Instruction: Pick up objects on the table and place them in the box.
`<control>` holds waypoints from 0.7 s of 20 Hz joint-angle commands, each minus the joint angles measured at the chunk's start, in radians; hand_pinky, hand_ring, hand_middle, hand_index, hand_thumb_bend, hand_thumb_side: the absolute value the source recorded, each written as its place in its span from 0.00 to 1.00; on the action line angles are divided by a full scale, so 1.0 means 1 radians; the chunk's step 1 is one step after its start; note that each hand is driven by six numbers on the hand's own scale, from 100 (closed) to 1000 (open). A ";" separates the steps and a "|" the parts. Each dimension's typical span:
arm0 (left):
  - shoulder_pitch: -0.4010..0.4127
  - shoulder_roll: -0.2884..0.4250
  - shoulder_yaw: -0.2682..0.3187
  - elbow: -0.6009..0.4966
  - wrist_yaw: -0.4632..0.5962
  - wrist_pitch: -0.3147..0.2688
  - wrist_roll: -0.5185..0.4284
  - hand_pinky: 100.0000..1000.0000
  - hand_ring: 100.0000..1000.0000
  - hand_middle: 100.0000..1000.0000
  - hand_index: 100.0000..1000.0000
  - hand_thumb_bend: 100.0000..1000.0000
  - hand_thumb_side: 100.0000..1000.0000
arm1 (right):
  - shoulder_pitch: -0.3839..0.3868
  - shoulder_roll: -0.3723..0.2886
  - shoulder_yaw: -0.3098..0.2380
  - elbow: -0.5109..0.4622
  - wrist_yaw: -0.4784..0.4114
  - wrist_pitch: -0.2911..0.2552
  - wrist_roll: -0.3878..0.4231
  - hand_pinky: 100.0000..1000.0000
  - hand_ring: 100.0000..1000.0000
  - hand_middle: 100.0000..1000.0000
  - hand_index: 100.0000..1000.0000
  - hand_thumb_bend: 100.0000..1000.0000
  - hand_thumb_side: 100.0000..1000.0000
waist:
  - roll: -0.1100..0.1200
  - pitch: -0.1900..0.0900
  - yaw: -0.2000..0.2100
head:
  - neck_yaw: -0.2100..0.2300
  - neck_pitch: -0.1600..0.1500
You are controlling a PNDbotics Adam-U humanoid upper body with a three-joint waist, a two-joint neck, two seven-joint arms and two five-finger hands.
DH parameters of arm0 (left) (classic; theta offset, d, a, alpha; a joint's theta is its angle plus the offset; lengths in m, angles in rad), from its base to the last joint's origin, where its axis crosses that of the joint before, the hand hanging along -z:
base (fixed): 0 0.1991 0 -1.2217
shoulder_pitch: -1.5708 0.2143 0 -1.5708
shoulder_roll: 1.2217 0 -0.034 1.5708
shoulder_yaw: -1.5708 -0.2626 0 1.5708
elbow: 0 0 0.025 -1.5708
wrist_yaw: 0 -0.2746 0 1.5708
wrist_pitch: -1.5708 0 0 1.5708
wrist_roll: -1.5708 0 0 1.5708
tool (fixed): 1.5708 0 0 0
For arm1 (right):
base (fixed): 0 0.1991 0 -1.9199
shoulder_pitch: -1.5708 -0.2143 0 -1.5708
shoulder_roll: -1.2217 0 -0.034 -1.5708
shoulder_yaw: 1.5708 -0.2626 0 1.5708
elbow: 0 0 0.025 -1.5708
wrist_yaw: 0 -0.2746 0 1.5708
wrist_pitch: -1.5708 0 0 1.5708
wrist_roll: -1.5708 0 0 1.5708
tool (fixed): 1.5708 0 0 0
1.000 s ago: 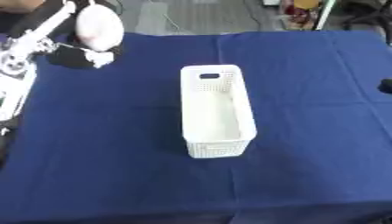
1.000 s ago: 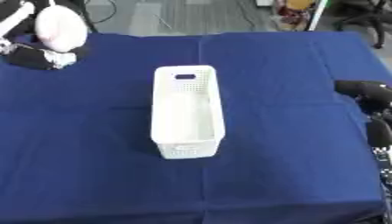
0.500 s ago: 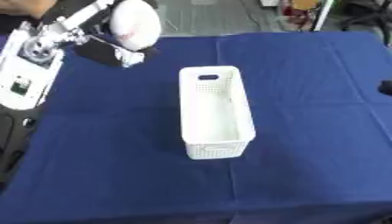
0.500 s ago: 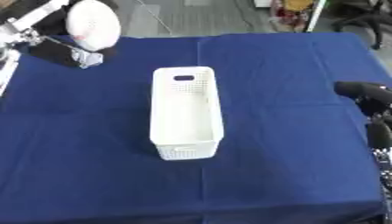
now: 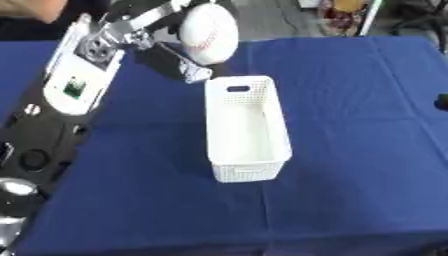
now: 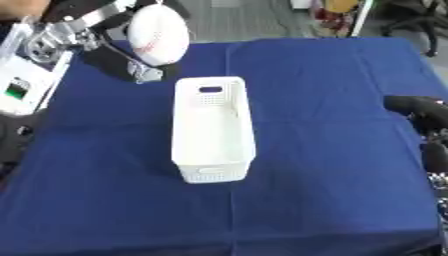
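Blue-clothed table (image 5: pixel 350 125) with one white box; the left hand carries a ball toward it.

From left to right: the left hand (image 5: pixel 175 57) reaches in from the far left with its fingers curled round a white baseball (image 5: pixel 208 34) with red stitching, held in the air just beyond and left of the far end of the white box (image 5: pixel 247 130). The box stands lengthwise at the table's middle and looks empty. This appears to be the carry step; the next move calls for bringing the ball over the box's opening and lowering it before letting go. Both eye views show the right hand (image 6: pixel 418 108), dark at the right edge; whether its fingers are spread cannot be told.
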 commanded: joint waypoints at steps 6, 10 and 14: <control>-0.046 -0.033 -0.030 0.023 -0.027 -0.030 -0.028 0.00 0.10 0.46 0.67 0.00 0.13 | -0.009 -0.022 0.004 -0.017 -0.011 -0.003 0.006 0.84 0.83 0.74 0.85 0.00 0.63 | -0.005 -0.012 0.000 | 0.015 -0.013; -0.065 -0.057 -0.053 0.073 -0.062 -0.055 -0.039 0.00 0.10 0.46 0.67 0.00 0.13 | -0.011 -0.021 0.007 -0.017 -0.016 -0.004 0.009 0.84 0.83 0.74 0.85 0.00 0.63 | -0.010 -0.010 -0.003 | 0.025 -0.016; -0.093 -0.087 -0.074 0.169 -0.133 -0.094 -0.039 0.00 0.10 0.46 0.68 0.00 0.12 | -0.012 -0.021 0.011 -0.017 -0.021 -0.006 0.012 0.84 0.83 0.74 0.85 0.00 0.63 | -0.014 -0.010 -0.005 | 0.036 -0.018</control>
